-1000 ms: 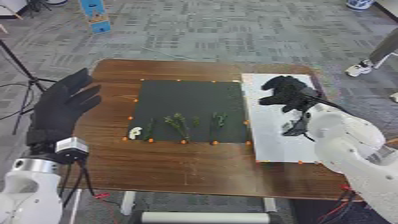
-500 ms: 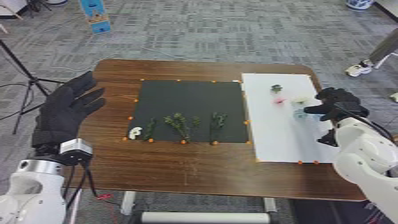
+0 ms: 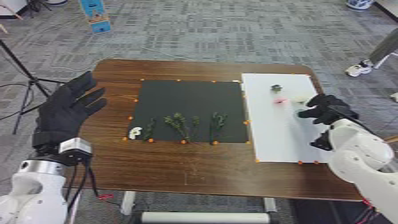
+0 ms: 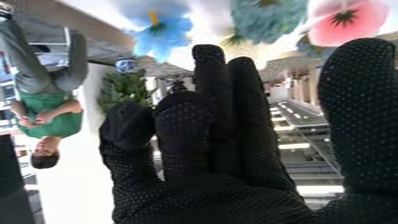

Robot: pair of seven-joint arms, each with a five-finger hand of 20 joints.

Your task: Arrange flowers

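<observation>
A robot's right hand [image 3: 327, 109], fingers loosely open, is over the white sheet [image 3: 271, 137] at frame right, near a pink flower [image 3: 281, 101] and what appears a cream bloom [image 3: 300, 100]. The left hand [image 3: 60, 110], open, is at frame left; leafy stems [image 3: 179, 123] lie on a black mat [image 3: 189, 95], center.
</observation>
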